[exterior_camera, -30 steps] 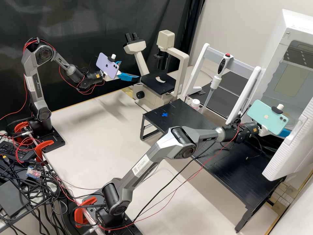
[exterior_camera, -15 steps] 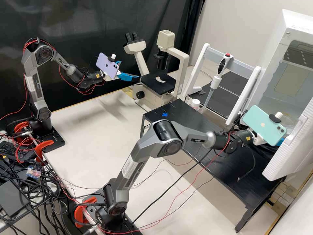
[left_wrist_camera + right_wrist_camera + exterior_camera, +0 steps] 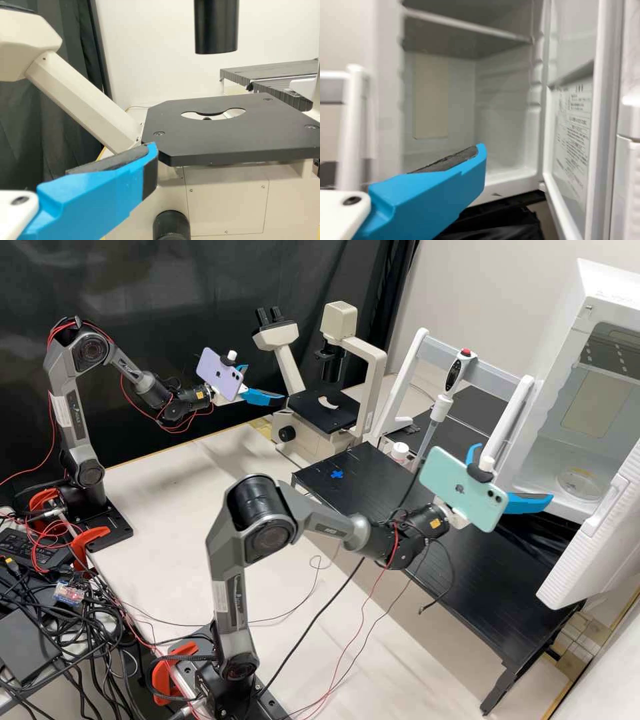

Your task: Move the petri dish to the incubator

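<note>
One clear, round petri dish (image 3: 580,485) lies inside the open white incubator (image 3: 608,283); dark print lines its door (image 3: 576,147). Right pincer (image 3: 516,471), bright blue, stands parted outside; left pincer (image 3: 265,383), matching, also parted, hangs near a flat black microscope stage (image 3: 310,411).
</note>
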Robot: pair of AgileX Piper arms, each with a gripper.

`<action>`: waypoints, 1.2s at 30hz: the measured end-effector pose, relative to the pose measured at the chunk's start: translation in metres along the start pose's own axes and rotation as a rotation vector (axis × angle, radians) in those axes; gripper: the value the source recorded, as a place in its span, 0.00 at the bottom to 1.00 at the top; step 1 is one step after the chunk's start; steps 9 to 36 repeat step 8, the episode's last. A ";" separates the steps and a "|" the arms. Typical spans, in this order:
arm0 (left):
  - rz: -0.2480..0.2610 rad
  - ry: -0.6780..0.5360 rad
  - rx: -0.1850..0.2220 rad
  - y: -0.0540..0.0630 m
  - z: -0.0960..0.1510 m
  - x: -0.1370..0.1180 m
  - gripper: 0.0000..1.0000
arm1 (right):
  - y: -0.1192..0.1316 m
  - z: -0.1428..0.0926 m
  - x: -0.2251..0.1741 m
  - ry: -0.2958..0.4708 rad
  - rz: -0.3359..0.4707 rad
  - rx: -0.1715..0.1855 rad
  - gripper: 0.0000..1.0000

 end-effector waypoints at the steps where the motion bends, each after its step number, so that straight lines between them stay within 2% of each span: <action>1: 0.000 0.000 0.000 0.000 0.000 0.000 1.00 | -0.003 -0.002 -0.009 0.008 -0.003 0.006 1.00; 4: 0.000 0.000 0.000 0.000 0.000 0.000 1.00 | -0.007 -0.013 -0.035 0.101 0.010 0.040 1.00; 8: 0.000 0.000 0.000 0.000 0.000 0.000 1.00 | -0.017 -0.023 -0.063 0.202 -0.015 0.119 1.00; 36: 0.000 0.000 0.000 0.000 0.000 0.000 1.00 | -0.017 -0.023 -0.063 0.202 -0.015 0.119 1.00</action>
